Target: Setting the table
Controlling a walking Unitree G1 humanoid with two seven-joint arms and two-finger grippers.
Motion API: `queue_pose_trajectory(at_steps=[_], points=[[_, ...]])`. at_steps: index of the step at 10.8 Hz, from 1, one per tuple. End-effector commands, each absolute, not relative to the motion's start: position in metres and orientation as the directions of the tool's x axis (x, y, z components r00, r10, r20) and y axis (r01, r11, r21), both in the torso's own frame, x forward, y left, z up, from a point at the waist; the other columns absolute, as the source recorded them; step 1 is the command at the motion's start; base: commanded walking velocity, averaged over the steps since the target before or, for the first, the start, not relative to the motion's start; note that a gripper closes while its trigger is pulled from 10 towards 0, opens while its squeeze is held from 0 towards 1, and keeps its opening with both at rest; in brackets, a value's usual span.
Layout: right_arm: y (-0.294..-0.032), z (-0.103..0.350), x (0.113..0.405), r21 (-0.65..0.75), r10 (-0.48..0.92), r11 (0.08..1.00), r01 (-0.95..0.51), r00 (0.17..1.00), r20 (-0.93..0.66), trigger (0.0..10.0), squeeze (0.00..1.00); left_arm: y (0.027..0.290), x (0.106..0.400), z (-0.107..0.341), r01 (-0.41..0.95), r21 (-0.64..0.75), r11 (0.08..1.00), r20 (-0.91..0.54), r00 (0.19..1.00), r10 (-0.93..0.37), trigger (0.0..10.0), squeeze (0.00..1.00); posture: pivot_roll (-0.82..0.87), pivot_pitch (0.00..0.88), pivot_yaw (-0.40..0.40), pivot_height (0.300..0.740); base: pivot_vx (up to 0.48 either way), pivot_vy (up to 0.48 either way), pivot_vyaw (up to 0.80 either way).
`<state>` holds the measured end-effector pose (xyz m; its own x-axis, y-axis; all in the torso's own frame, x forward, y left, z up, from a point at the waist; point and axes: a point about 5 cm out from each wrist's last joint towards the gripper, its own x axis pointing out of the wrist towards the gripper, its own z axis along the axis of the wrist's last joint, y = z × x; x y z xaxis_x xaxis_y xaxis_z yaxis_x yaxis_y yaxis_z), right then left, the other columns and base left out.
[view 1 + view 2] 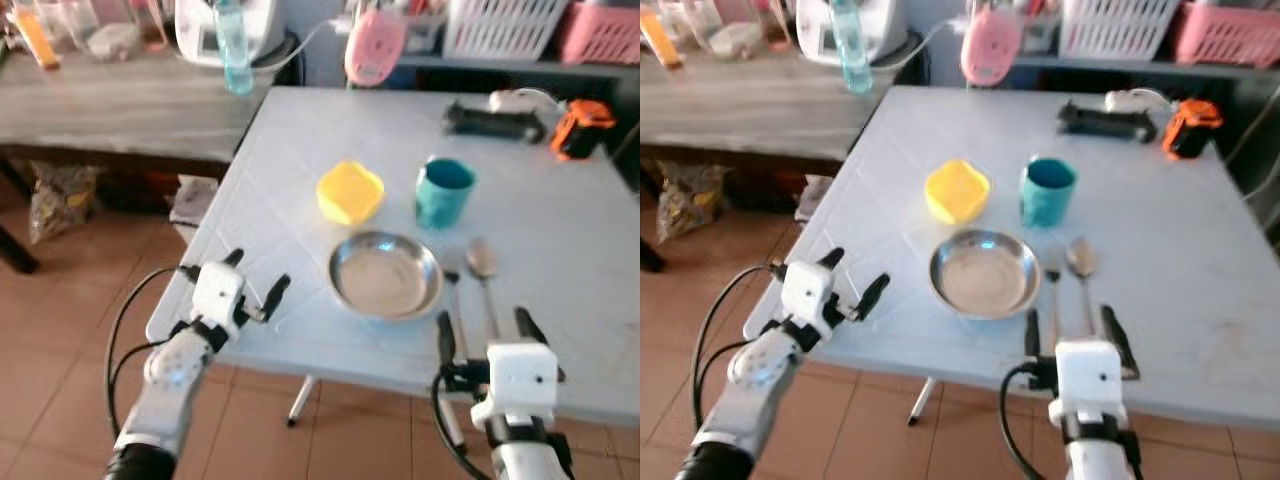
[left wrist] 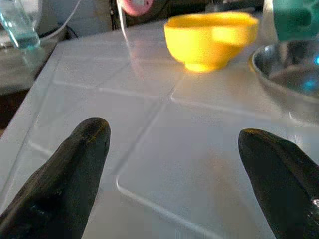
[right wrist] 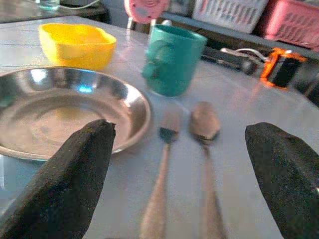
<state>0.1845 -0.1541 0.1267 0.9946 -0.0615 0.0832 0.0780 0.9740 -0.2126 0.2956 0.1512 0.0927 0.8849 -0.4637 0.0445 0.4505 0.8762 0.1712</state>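
**Place setting laid out; both grippers hovering at the near edge, empty**

I see a near-complete setting in the middle of the head views. The steel plate [image 1: 385, 274] sits centre, just below the yellow bowl [image 1: 350, 191] and the teal mug [image 1: 444, 192], which stand side by side and apart from the plate's rim. The fork [image 3: 163, 175] and spoon [image 1: 483, 266] lie parallel just right of the plate, handles toward me, heads toward the mug. I read this as deliberate: cutlery on the diner's side of the plate, drink above it.

The left gripper [image 1: 253, 292] hovers over the lower-left corner of the white table [image 1: 300, 130], fingers spread wide with nothing between them. Its wrist view looks across bare tabletop toward the bowl (well apart from it).

The right gripper [image 1: 484, 331] sits at the lower right of the frame, fingers also spread wide and empty, straddling the cutlery handles. From its wrist view the fork and spoon lie between the two fingers; the tips are clear of the table.

Judgement: the setting looks largely done. With the fingers bracketing the handles, a final straightening of fork or spoon seems the likeliest remaining step.

Clutter at the upper right (an orange-and-black tool [image 1: 580, 127]) lies well apart from the setting.
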Motion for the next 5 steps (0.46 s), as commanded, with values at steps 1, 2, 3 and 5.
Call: queue_pose_trajectory(at_steps=[1,2,3,5], points=[[-0.154,0.127,0.183,-0.202,-0.055,0.977,0.068,0.996,0.071,10.0,0.00,0.150,0.292,0.092,0.478,0.180,0.860,0.040,0.870,-0.492,10.0,0.00,-0.01,0.111,0.034,0.740,0.000,0.000,0.00],[-0.151,0.130,0.184,-0.181,-0.042,0.982,0.055,0.996,0.074,10.0,0.00,0.152,0.290,0.093,0.513,0.175,0.840,0.026,0.851,-0.525,10.0,0.00,0.00,0.120,0.026,0.740,0.000,0.000,0.00],[-0.146,0.136,0.189,-0.154,-0.011,0.988,0.024,0.996,0.085,10.0,0.00,0.157,0.288,0.093,0.576,0.169,0.800,-0.001,0.812,-0.584,10.0,0.00,0.00,0.122,0.025,0.740,0.000,0.000,0.00],[-0.148,0.143,0.204,-0.080,-0.036,0.996,0.044,0.995,0.097,10.0,0.00,0.154,0.288,0.092,0.658,0.143,0.740,-0.040,0.750,-0.660,10.0,0.00,0.01,0.124,0.028,0.740,0.000,0.000,0.00]])
